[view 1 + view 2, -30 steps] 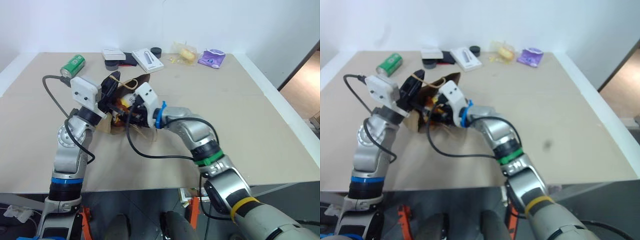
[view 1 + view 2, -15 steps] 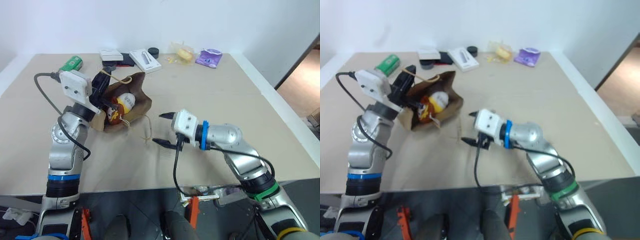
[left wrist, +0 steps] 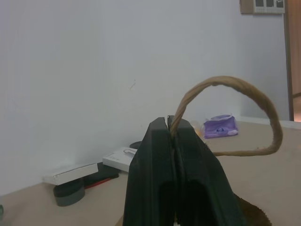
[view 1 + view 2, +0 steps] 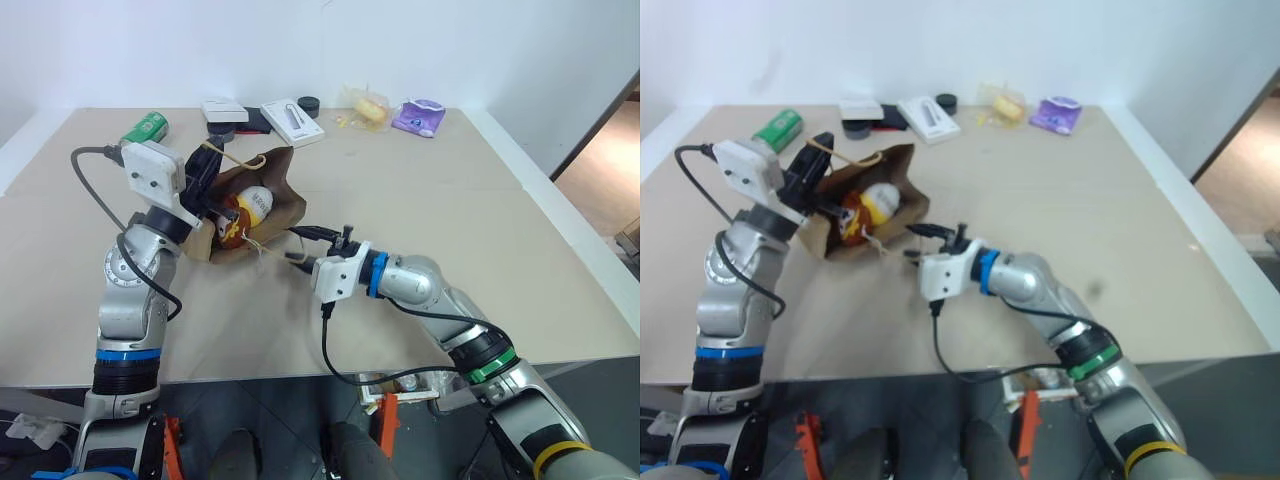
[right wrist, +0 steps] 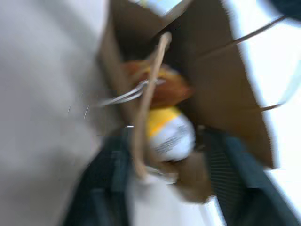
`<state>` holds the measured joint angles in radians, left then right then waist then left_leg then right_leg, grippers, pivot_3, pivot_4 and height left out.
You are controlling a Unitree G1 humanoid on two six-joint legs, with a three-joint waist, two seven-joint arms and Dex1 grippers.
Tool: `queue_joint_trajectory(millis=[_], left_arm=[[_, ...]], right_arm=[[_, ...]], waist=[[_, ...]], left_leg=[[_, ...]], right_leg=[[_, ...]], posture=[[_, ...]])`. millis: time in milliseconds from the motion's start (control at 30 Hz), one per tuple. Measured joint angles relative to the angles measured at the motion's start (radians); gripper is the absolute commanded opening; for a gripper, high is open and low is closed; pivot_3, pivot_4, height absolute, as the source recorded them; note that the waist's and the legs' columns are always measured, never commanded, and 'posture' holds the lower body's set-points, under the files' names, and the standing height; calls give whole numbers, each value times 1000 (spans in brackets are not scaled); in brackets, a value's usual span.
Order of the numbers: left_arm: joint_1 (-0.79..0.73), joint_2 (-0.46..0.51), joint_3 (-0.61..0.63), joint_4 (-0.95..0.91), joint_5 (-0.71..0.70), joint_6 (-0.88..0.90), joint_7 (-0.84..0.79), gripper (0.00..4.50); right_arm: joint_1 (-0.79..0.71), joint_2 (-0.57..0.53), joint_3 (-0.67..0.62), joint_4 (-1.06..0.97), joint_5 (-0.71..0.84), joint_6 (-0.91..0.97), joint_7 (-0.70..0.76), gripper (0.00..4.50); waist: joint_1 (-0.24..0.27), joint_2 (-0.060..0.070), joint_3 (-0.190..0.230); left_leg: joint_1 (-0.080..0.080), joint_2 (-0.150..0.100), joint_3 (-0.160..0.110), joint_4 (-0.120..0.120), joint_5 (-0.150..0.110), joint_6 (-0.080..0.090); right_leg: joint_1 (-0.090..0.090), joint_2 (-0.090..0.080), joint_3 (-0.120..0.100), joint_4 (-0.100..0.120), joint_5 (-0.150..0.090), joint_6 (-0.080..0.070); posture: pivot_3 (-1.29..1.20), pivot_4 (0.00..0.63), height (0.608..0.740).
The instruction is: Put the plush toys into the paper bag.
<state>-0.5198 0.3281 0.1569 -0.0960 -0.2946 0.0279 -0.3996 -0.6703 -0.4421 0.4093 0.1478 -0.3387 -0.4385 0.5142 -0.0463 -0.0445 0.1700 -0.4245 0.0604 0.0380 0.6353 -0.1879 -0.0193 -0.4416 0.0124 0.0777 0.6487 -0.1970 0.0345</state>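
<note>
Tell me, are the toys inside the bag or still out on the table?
Inside. The brown toy and the yellow-and-white toy both sit within the open mouth of the bag.

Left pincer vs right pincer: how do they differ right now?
Left pincer is shut on one handle of the paper bag, raised above the table. Right pincer is open, empty, low beside the bag's mouth, around the other handle. Both have two black fingers and sit at the bag.
</note>
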Motion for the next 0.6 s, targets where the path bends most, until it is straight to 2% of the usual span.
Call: queue_joint_trajectory(millis=[33, 100, 333, 600], left_arm=[[0, 0, 1, 0, 0, 0, 0, 0], [0, 0, 5, 0, 0, 1, 1, 0], [-1, -4, 8, 0, -18, 20, 14, 0], [0, -9, -2, 0, -46, 81, 3, 0]], right_arm=[[-6, -1, -9, -4, 3, -2, 0, 602], [-18, 1, -36, -20, 21, -6, 0, 69], [-141, 15, -144, -85, 91, 65, 5, 69], [-136, 59, -142, -88, 92, 136, 12, 69]], waist=[[0, 0, 0], [1, 0, 0], [1, 0, 0], [1, 0, 0]], left_leg=[[0, 0, 0, 0, 0, 0], [0, 0, 0, 0, 0, 0], [0, 1, 0, 0, 0, 0], [0, 1, 0, -1, 0, 0]], right_leg=[[0, 0, 0, 0, 0, 0], [0, 0, 0, 0, 0, 0], [0, 0, 0, 0, 0, -1], [0, 0, -1, 0, 0, -1]], posture=[[0, 150, 740], [0, 150, 740], [0, 150, 740], [0, 150, 740]])
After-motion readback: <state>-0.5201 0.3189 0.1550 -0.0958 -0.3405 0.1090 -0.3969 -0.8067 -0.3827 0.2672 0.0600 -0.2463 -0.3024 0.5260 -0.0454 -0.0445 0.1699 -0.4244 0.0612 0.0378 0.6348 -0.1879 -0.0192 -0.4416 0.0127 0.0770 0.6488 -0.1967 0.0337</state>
